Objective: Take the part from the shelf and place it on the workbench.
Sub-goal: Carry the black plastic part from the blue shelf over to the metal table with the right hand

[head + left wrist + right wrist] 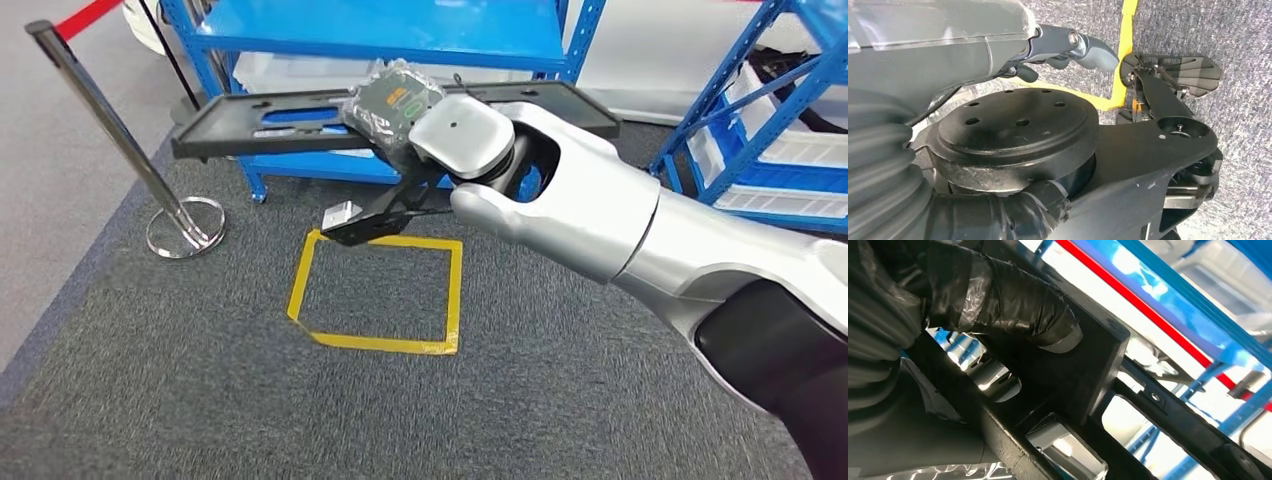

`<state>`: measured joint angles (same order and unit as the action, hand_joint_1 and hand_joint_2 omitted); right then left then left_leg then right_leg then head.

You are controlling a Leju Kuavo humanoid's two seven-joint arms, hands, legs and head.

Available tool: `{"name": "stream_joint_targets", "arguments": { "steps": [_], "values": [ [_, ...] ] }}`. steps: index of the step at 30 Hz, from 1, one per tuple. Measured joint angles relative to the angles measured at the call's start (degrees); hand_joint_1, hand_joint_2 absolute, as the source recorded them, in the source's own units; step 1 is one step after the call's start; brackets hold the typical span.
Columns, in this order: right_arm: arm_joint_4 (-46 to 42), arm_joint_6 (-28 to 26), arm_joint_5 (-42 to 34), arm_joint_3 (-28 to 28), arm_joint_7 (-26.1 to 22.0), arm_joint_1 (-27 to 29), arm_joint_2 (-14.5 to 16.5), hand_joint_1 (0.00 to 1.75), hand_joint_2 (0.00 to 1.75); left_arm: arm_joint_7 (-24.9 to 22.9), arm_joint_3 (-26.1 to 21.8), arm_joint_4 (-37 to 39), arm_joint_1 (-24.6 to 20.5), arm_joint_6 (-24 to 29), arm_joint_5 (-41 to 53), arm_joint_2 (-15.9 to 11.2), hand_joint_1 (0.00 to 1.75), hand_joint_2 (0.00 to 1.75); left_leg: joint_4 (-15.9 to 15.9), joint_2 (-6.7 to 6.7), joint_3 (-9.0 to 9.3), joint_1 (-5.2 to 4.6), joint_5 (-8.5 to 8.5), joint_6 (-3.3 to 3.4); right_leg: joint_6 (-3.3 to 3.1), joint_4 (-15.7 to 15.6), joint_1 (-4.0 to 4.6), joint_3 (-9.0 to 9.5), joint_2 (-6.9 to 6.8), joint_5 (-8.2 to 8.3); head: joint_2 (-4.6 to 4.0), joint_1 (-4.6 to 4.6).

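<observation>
RIGHT HAND (395,110): clamped on long black part (270,118) near its middle, thumb (1013,310) pressed on one face | PART: off blue shelf (380,30), level above grey carpet, beyond yellow tape square (380,290) | LEFT HAND (1068,47): hanging, open, grasping nothing | RISK: long overhang left, possible tilt or slip; far end near shelf post, possible snag on turning.

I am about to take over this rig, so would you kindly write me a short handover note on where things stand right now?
Right hand: holds the long black part, its fingers wrapped around a bar of it, out in front of the blue shelf and above the carpet.
Left hand: hangs low above the carpet by the yellow tape square; nothing seen in it, and it is open.
Done: part is off the shelf and gripped.
Left: carry it to the workbench and set it down.
</observation>
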<state>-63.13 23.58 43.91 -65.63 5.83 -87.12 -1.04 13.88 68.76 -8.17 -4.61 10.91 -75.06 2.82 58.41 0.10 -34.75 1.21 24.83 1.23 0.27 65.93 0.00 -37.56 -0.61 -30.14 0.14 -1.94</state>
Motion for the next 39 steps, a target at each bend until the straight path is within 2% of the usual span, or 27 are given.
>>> {"name": "stream_joint_targets", "arguments": {
  "steps": [2,3,4,5,7,8,10,12,14,16,17,18,19,20,21,23,25,27,29,31,32,33,34,35,36,37,39],
  "values": [
    [0.01,0.03,0.08,-0.07,-0.09,0.19,-0.08,1.75,1.75,0.00,0.01,0.00,0.01,-0.01,-0.01,0.00,0.00,1.75,0.00,-0.71,-0.05,0.03,-0.01,0.10,0.41,7.27,-0.31,-3.41,0.32,-2.98,-0.01,0.01],
    [0.01,0.05,0.12,-0.12,-0.15,0.29,-0.08,1.75,1.75,0.00,0.02,0.00,0.02,-0.01,-0.02,0.00,0.00,1.75,0.02,-1.14,-0.05,0.05,0.00,0.10,0.53,9.21,-0.47,-4.42,0.35,-3.19,-0.01,0.01],
    [0.01,0.06,0.17,-0.16,-0.23,0.35,-0.09,1.75,1.75,0.00,0.02,0.00,0.02,-0.02,-0.04,0.00,0.00,1.75,0.04,-1.62,-0.02,0.06,0.00,0.09,0.56,9.04,-0.61,-4.46,0.39,-2.32,-0.01,0.01],
    [0.00,0.07,0.26,-0.18,-0.30,0.36,-0.09,1.75,1.75,0.00,0.02,0.00,0.00,-0.02,-0.06,0.01,0.00,1.75,0.07,-2.15,0.06,0.08,0.03,0.06,0.48,6.59,-0.70,-3.40,0.56,-0.44,-0.01,0.01],
    [0.01,0.07,0.46,-0.19,-0.42,0.33,-0.15,1.75,1.75,0.00,0.02,0.00,-0.05,-0.02,-0.10,0.10,0.00,1.75,0.13,-3.13,0.04,0.17,0.07,-0.16,0.01,-1.03,-0.84,0.08,2.43,3.55,-0.01,-0.03],
    [0.02,0.07,0.54,-0.19,-0.46,0.31,-0.21,1.75,1.75,-0.01,0.02,0.00,-0.11,-0.02,-0.14,0.16,0.00,1.75,0.18,-3.58,-0.15,0.25,0.03,-0.42,-0.24,-4.10,-0.79,1.42,3.41,4.70,-0.01,-0.02],
    [0.02,0.09,0.60,-0.19,-0.52,0.33,-0.29,1.75,1.75,-0.02,0.03,0.00,-0.20,-0.02,-0.20,0.27,0.00,1.75,0.16,-4.37,-0.72,0.59,-0.22,-1.16,-0.56,-6.15,-0.54,2.14,4.31,4.84,0.00,-0.05],
    [-0.01,0.10,0.63,-0.19,-0.55,0.34,-0.23,1.75,1.75,-0.01,0.05,0.00,-0.21,-0.02,-0.20,0.30,0.00,1.75,-0.02,-4.91,-0.95,0.83,-0.37,-1.92,-0.93,-7.02,-0.48,2.42,3.17,4.95,0.01,-0.04],
    [-0.03,0.10,0.69,-0.19,-0.54,0.23,-0.13,1.75,1.75,0.00,0.08,0.00,-0.22,-0.01,-0.15,0.28,0.00,1.75,2.03,-3.43,-1.88,0.61,1.03,-2.33,-1.64,-7.98,-0.75,3.08,1.92,5.22,0.01,-0.17],
    [-0.03,0.17,0.74,-0.19,-0.56,0.18,-0.06,1.75,1.75,0.02,0.13,0.00,-0.27,-0.02,-0.10,0.22,0.00,1.75,8.41,-1.34,-4.87,0.50,4.22,-2.47,-2.20,-8.31,-0.67,3.42,0.75,5.23,0.00,-0.31],
    [-0.03,0.22,0.78,-0.20,-0.58,0.25,-0.04,1.75,1.75,0.04,0.18,0.00,-0.32,-0.02,-0.10,0.21,0.00,1.75,12.04,-0.90,-6.64,0.53,5.58,-2.57,-2.34,-8.24,-0.53,3.44,0.14,5.14,0.00,-0.31],
    [-0.03,0.29,0.82,-0.20,-0.63,0.35,-0.03,1.75,1.75,0.05,0.26,0.00,-0.37,-0.02,-0.07,0.20,0.00,1.75,14.54,-0.68,-7.88,0.52,6.17,-2.66,-2.39,-8.14,-0.40,3.45,-0.46,5.03,0.00,-0.31],
    [-0.03,0.36,0.86,-0.21,-0.67,0.44,0.00,1.75,1.75,0.07,0.35,0.00,-0.42,-0.02,-0.04,0.19,0.00,1.75,15.04,-0.52,-8.15,0.52,5.72,-2.70,-2.41,-7.98,-0.31,3.46,-1.04,4.87,0.00,-0.31],
    [-0.03,0.39,0.91,-0.21,-0.70,0.48,0.05,1.75,1.75,0.07,0.44,0.00,-0.45,-0.02,-0.02,0.18,0.00,1.75,13.24,-0.29,-7.21,0.52,4.23,-2.68,-2.37,-7.76,-0.25,3.50,-1.57,4.65,-0.01,-0.31],
    [-0.03,0.43,0.96,-0.21,-0.73,0.47,0.11,1.75,1.75,0.06,0.52,0.00,-0.42,-0.01,0.02,0.16,0.00,1.75,9.52,0.31,-5.34,0.51,2.24,-2.60,-2.25,-7.46,-0.22,3.56,-2.06,4.35,-0.01,-0.31],
    [-0.01,0.47,1.13,-0.20,-0.74,0.43,0.16,1.75,1.75,0.02,0.65,0.00,-0.36,-0.01,0.05,0.13,0.00,1.75,2.87,2.18,-1.84,0.02,0.02,-2.25,-1.86,-6.82,0.08,3.51,-2.85,3.78,0.00,-0.31],
    [0.02,0.51,1.33,-0.20,-0.78,0.45,0.14,1.75,1.75,-0.02,0.82,0.00,-0.26,0.00,0.08,0.12,0.00,1.75,0.91,2.87,-1.04,-0.50,0.04,-1.76,-1.43,-6.48,0.44,3.36,-3.65,3.52,0.01,-0.28],
    [0.03,0.51,1.45,-0.20,-0.84,0.47,0.17,1.75,1.75,-0.02,0.93,0.00,-0.15,-0.01,0.09,0.12,0.00,1.75,0.60,1.80,-1.23,-0.42,-0.23,-1.12,-1.02,-6.43,0.47,3.39,-4.53,3.30,0.01,-0.26],
    [0.05,0.50,1.55,-0.19,-0.87,0.44,0.14,1.75,1.75,-0.01,0.97,0.00,-0.14,-0.03,0.16,0.14,0.00,1.75,0.08,0.82,-1.06,-0.18,-0.62,-0.42,-0.51,-4.66,0.19,2.78,-3.23,1.71,0.00,-0.23],
    [0.10,0.51,1.67,-0.19,-0.87,0.49,-0.04,1.75,1.75,0.00,1.05,0.00,-0.17,-0.08,0.24,0.15,0.00,1.75,-0.22,-0.08,-0.97,-0.07,-0.85,-0.03,-0.14,1.40,-0.15,0.07,-0.69,-1.71,0.01,-0.22],
    [0.13,0.52,1.73,-0.19,-0.89,0.59,-0.13,1.75,1.75,0.01,1.13,0.00,-0.19,-0.11,0.27,0.15,0.00,1.75,-0.19,-0.59,-1.00,-0.06,-0.87,0.03,-0.04,5.26,-0.21,-1.80,-0.02,-3.30,0.01,-0.22],
    [0.16,0.54,1.79,-0.19,-0.91,0.73,-0.17,1.75,1.75,0.01,1.23,0.00,-0.20,-0.13,0.30,0.15,0.00,1.75,-0.16,-1.17,-0.99,-0.06,-0.87,0.04,0.03,8.17,-0.26,-3.29,0.24,-4.04,0.02,-0.23],
    [0.17,0.56,1.86,-0.19,-0.95,0.85,-0.17,1.75,1.75,0.02,1.33,0.00,-0.22,-0.15,0.33,0.15,0.00,1.75,-0.11,-1.81,-0.97,-0.06,-0.85,0.04,0.04,9.31,-0.30,-4.02,0.33,-3.71,0.02,-0.23],
    [0.18,0.58,1.97,-0.19,-0.98,0.91,-0.17,1.75,1.75,0.04,1.40,0.00,-0.25,-0.17,0.37,0.16,0.00,1.75,-0.06,-2.50,-0.89,-0.06,-0.82,0.01,-0.05,8.27,-0.33,-3.74,0.43,-2.26,0.01,-0.22],
    [0.19,0.61,2.10,-0.19,-1.01,0.92,-0.16,1.75,1.75,0.06,1.44,0.00,-0.29,-0.20,0.39,0.17,0.00,1.75,-0.03,-3.21,-0.78,-0.06,-0.78,-0.05,-0.24,5.14,-0.34,-2.50,0.85,0.05,0.01,-0.22],
    [0.19,0.63,2.24,-0.19,-1.03,0.90,-0.16,1.75,1.75,0.09,1.46,0.00,-0.32,-0.24,0.41,0.23,0.00,1.75,-0.02,-3.89,-0.73,0.01,-0.72,-0.13,-0.54,1.23,-0.39,-0.88,1.93,2.27,0.00,-0.22],
    [0.23,0.68,2.50,-0.20,-1.05,0.82,-0.19,1.75,1.75,0.15,1.50,0.01,-0.46,-0.34,0.42,0.37,0.00,1.75,0.09,-5.05,-0.97,0.15,-0.74,-0.58,-1.00,-4.65,-0.41,1.48,4.25,4.95,-0.01,-0.26]
  ]
}}
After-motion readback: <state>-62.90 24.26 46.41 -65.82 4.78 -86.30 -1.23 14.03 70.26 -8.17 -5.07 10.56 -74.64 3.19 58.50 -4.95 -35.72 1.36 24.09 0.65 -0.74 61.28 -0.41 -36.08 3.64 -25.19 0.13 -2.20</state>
